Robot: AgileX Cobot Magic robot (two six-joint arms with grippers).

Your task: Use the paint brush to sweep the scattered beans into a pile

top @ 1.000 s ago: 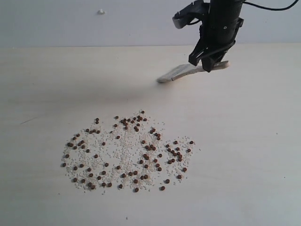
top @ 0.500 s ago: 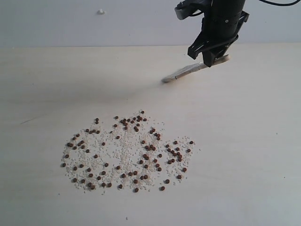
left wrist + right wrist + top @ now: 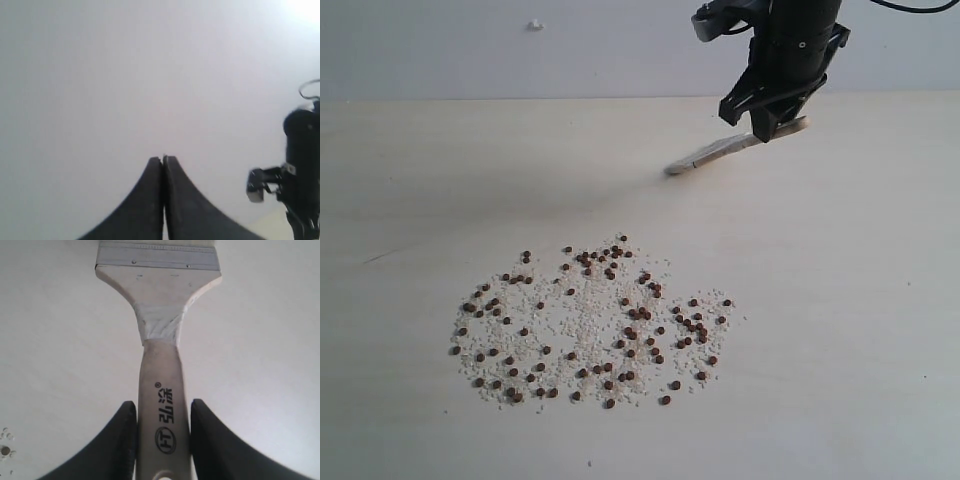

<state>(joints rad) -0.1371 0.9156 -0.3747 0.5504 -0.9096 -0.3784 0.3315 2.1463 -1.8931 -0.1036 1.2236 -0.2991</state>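
Note:
The reddish-brown beans (image 3: 595,325) lie scattered with whitish grains in a wide loose patch at the front middle of the table; no compact pile shows. My right gripper (image 3: 772,122) hangs at the back right, shut on the light wooden handle of the paint brush (image 3: 720,152), whose head slants down to the left, well behind the beans. In the right wrist view the handle (image 3: 164,410) sits between both fingers (image 3: 125,440), with the silver ferrule (image 3: 157,257) beyond; the bristles are cut off. My left gripper (image 3: 163,159) is shut on nothing, facing a blank wall.
The pale wooden table (image 3: 420,180) runs back to a grey wall. A small white speck (image 3: 534,24) sits on the wall at the back left. A stray bean (image 3: 5,450) and grains show at the edge of the right wrist view.
My right gripper rose a little and shifted right with the brush during the first half second, then held still. The beans have not moved.

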